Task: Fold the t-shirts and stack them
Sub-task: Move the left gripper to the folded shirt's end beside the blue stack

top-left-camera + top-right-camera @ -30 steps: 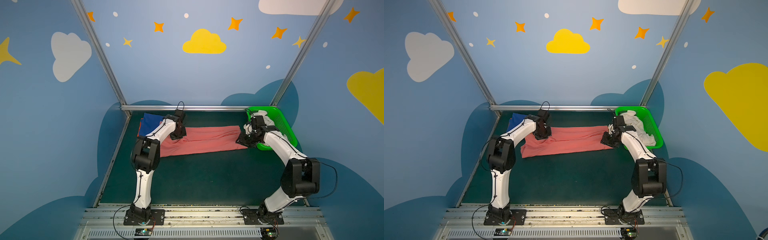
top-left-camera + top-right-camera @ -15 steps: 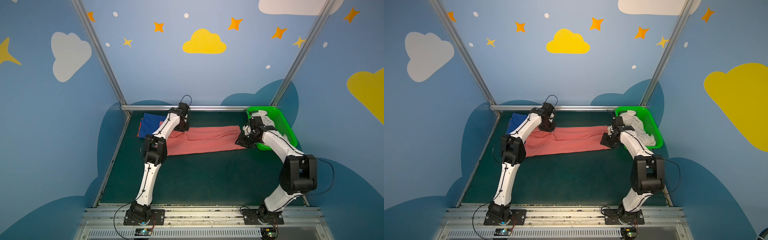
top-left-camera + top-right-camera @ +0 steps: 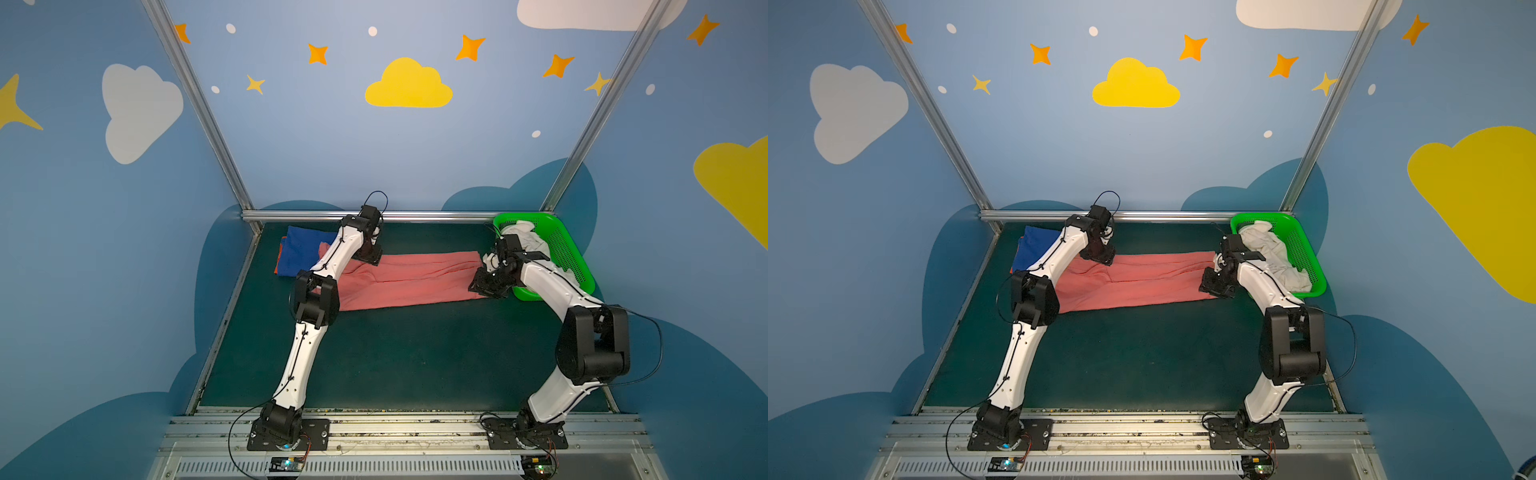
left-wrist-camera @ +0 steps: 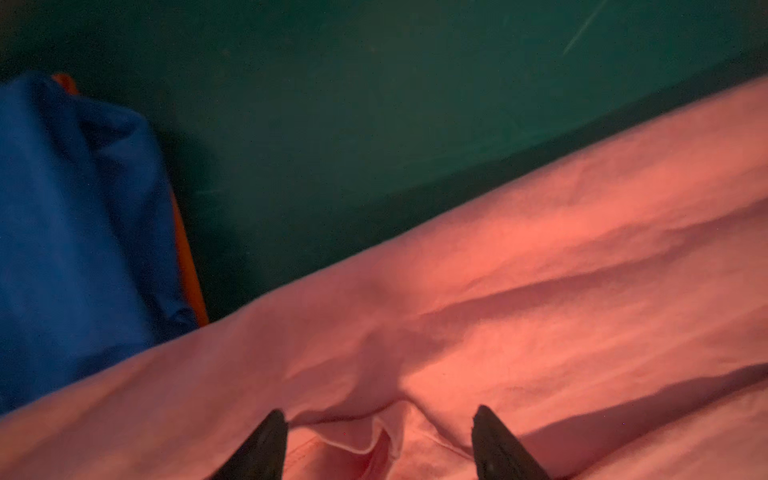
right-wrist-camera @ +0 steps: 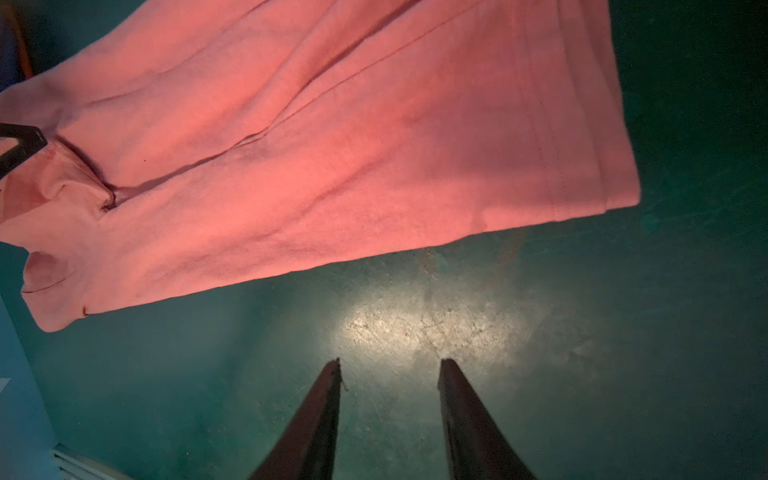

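Since the salmon-pink t-shirt [image 3: 415, 278] lies as one long strip across the back of the green table [image 3: 415, 353], the step in hand looks like a crosswise fold, hem end over collar end. The strip runs from beside the green basket [image 3: 569, 249], which holds the white t-shirt [image 3: 1271, 253], to the blue t-shirt [image 3: 303, 253] folded on the orange t-shirt [image 4: 183, 249], whose edge it overlaps. The right gripper [image 5: 390, 361] hovers over bare mat just beside the hem corner, jaws partly apart and empty. It should pinch every layer there and travel low. The left gripper [image 4: 379, 411] stands wide and empty over the puckered collar, which I would flatten first so no crease is folded in.
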